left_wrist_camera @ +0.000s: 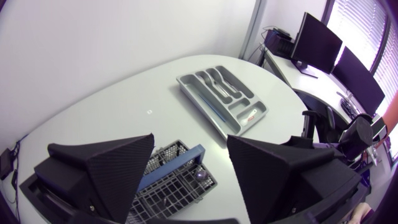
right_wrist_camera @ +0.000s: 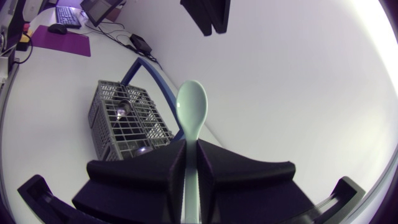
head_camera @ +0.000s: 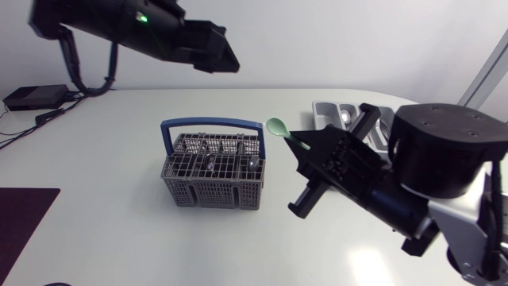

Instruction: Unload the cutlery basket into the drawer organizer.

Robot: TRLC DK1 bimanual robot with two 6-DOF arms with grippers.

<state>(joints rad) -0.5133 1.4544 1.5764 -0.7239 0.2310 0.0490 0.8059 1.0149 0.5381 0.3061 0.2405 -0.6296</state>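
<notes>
Clamped in my right end effector (right_wrist_camera: 191, 150) is a pale green spoon (right_wrist_camera: 191, 102), bowl outward, near the grey, blue-handled cutlery basket (head_camera: 213, 181); my left end effector (left_wrist_camera: 189, 149) stands apart.

You see a pale mint-green spoon (head_camera: 279, 127) at mid-frame, and left of it a grey grid-mesh basket (head_camera: 213, 189) with a blue handle (head_camera: 212, 124). The silver-grey organizer (head_camera: 325, 108) sits upper right on the white table (head_camera: 103, 159).

You're in an office-style robot lab: plain white table (head_camera: 119, 230), purple desk mat (head_camera: 24, 226), black box (head_camera: 36, 97) trailing cables at the table's edge, left arm (head_camera: 135, 32) and right arm (head_camera: 421, 175) over it.
</notes>
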